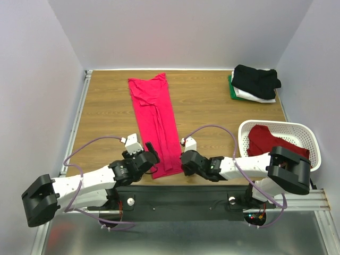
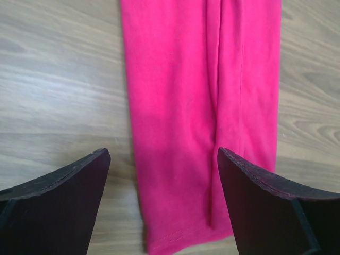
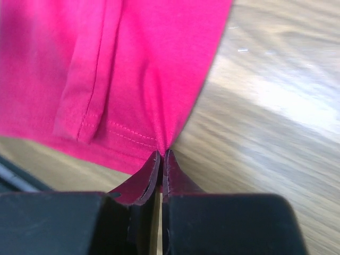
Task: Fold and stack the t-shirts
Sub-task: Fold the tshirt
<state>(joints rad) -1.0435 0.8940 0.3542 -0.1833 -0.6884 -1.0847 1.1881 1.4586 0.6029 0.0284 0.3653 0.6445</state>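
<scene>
A bright pink-red t-shirt [image 1: 155,122] lies folded into a long narrow strip down the middle of the wooden table. My left gripper [image 1: 152,155] is open at the strip's near left corner; in the left wrist view its fingers [image 2: 64,202] straddle the hem of the shirt [image 2: 202,133]. My right gripper [image 1: 184,161] is shut on the near right corner of the shirt's hem [image 3: 127,79]. A darker red t-shirt [image 1: 273,142] lies in the basket. A black t-shirt [image 1: 256,78] tops a stack with white [image 1: 255,95] and green [image 1: 231,88] ones at the back right.
A white perforated plastic basket [image 1: 308,138] stands at the right edge. A metal rail [image 1: 79,111] runs along the table's left side and white walls close in the back and sides.
</scene>
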